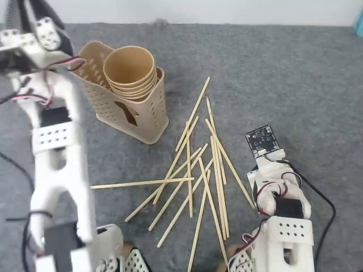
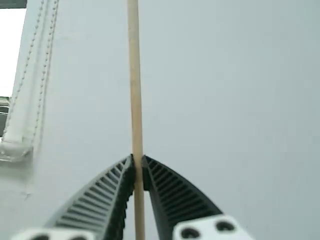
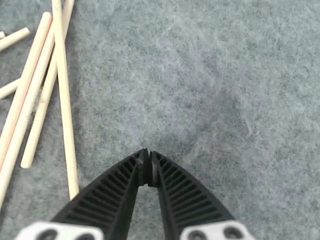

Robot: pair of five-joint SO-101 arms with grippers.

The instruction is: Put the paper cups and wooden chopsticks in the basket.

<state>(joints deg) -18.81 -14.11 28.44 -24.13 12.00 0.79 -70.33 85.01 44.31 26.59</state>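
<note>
At the upper left of the high view, one beige slotted basket (image 1: pixel 150 122) stands on the grey felt surface (image 1: pixel 283 73). It holds a single nested stack of paper cups (image 1: pixel 129 65); at least four rims show, and the exact number cannot be told. Across the middle of that frame, to the lower right of the basket, loose wooden chopsticks (image 1: pixel 190 170) lie crossed over one another on the surface. There are about a dozen, and the overlaps keep the count from being firm.

Two arms appear: the left arm (image 1: pixel 59 153) rises along the left edge toward the upper left corner, and the right arm (image 1: pixel 278 192) sits at the lower right, just beside the pile.

From the left wrist view comes what the high view does not make plain: the left end effector (image 2: pixel 138 165) is clamped on one held chopstick (image 2: pixel 134 75), which runs straight up the frame against a pale backdrop (image 2: pixel 225 75).

From the right wrist view, the right end effector (image 3: pixel 149 167) has its tips pressed together on nothing, over bare felt. Parts of about five sticks (image 3: pixel 65 100) lie at the upper left of that frame.
</note>
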